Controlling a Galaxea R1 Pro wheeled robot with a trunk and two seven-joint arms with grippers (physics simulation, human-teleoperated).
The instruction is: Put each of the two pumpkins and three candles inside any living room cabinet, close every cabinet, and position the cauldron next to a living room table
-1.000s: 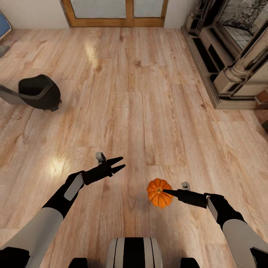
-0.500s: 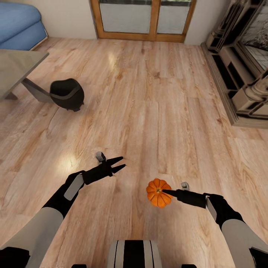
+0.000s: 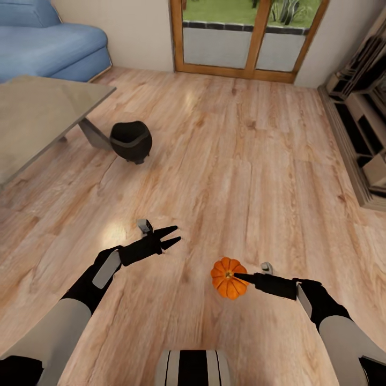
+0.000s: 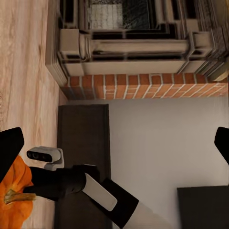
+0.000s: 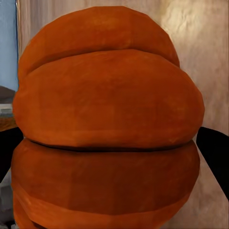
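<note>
At the far left of the head view a blue sofa (image 3: 51,40) stands against the pale wall, and in front of it a grey table (image 3: 37,115) reaches in from the left edge on a slanted grey leg (image 3: 95,135); the black cauldron (image 3: 130,140) sits on the wooden floor (image 3: 236,177) just beside that leg, near the table's right-hand corner, whether touching the leg I cannot tell; nearer the robot, the left gripper (image 3: 172,236) hangs over bare floor with its two black fingers spread wide and nothing between them; in the left wrist view its fingertips (image 4: 10,148) frame a brick-based fireplace (image 4: 138,57) and a dark panel (image 4: 83,143) against a white wall, with the right arm (image 4: 71,183) crossing in front; at the back of the room a wood-framed glass door (image 3: 249,37) shows greenery outside; right of centre the orange pumpkin (image 3: 229,277) is held above the floor by the right gripper (image 3: 239,277), whose fingers close on it from the right, one fingertip lying by the stem; in the right wrist view the pumpkin's ribbed orange skin (image 5: 107,124) sits between the two dark finger pads (image 5: 214,152); along the right edge of the head view runs the stepped dark base of the fireplace (image 3: 362,128).
</note>
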